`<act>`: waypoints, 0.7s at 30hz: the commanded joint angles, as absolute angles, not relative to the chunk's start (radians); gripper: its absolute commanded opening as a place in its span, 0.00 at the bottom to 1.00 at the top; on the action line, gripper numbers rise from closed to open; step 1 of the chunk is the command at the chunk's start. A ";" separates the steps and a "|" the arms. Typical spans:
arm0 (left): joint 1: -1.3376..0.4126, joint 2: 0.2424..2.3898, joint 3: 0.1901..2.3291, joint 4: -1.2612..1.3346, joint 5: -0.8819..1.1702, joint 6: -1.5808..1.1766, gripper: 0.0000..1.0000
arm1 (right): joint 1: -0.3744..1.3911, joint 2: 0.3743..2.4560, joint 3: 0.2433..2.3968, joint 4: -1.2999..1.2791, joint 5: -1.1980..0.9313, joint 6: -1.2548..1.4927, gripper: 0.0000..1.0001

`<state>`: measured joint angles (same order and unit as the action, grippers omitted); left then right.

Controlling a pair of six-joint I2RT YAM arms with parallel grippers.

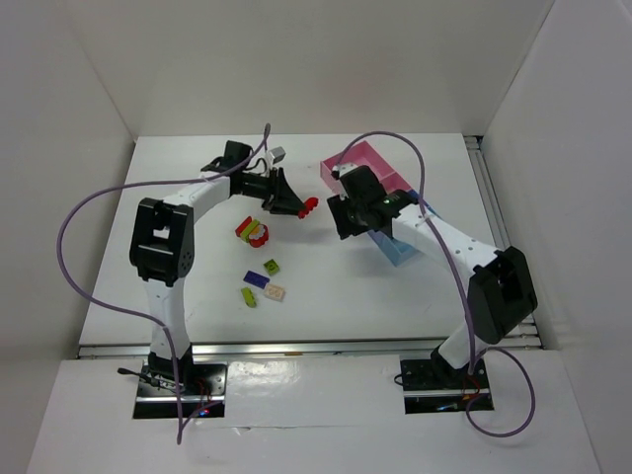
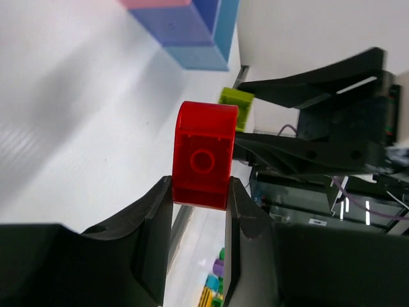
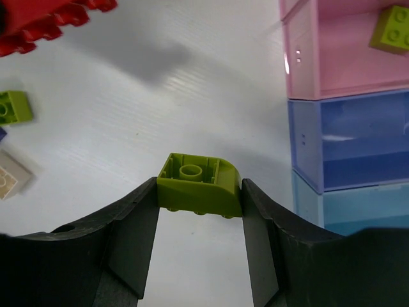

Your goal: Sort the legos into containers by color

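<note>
Jaws both sides: red brick [image 2: 202, 157] L gripper [image 2: 200, 188], lime brick [image 3: 198, 179] R gripper [image 3: 199, 195]

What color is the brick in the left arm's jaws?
The brick is red; the left wrist view shows it best.

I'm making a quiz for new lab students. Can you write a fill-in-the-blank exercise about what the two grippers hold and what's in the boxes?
1. The left gripper is shut on a brick coloured ____.
2. The right gripper holds a second brick coloured ____.
3. A third brick lies inside the ____ box.

Missing words: red; green; pink.
</note>
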<state>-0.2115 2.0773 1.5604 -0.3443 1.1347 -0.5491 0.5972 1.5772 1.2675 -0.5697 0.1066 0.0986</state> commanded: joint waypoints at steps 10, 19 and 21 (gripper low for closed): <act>-0.253 2.143 1.808 -0.224 1.086 -0.735 0.00 | 0.385 1.724 1.476 -0.561 0.249 0.288 0.41; -0.307 2.336 2.065 -0.138 0.986 -0.909 0.00 | 0.288 1.868 1.546 -0.447 0.265 0.276 0.45; -0.316 2.397 2.117 -0.109 0.977 -0.951 0.00 | 0.279 1.879 1.546 -0.419 0.256 0.256 0.48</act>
